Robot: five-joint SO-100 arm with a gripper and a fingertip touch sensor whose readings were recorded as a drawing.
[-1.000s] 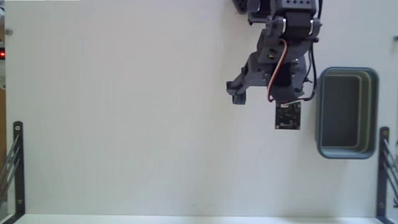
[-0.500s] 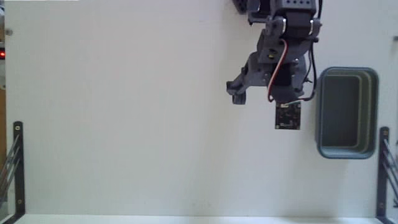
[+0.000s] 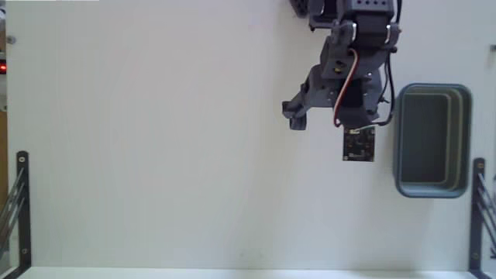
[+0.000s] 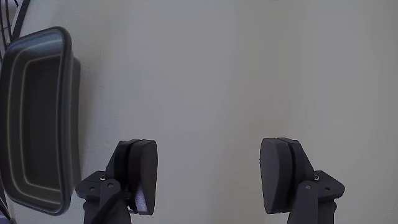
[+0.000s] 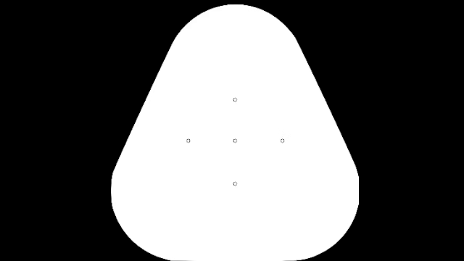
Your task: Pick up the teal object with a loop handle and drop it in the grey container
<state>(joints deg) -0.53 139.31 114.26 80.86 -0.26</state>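
The teal object with a loop handle is out of view in both the fixed and wrist views. The grey container (image 3: 432, 140) stands at the right edge of the white table, and only its dark inside shows. In the wrist view the grey container (image 4: 37, 118) lies at the left. My gripper (image 3: 329, 120) hangs over bare table just left of the container. In the wrist view the gripper (image 4: 208, 177) is open wide, with only bare table between its two dark fingers (image 4: 140, 174).
Black metal brackets stand at the table's lower left (image 3: 22, 205) and lower right (image 3: 477, 209) corners. The arm's base (image 3: 353, 12) sits at the top edge. A small red light (image 3: 2, 68) glows at the left border.
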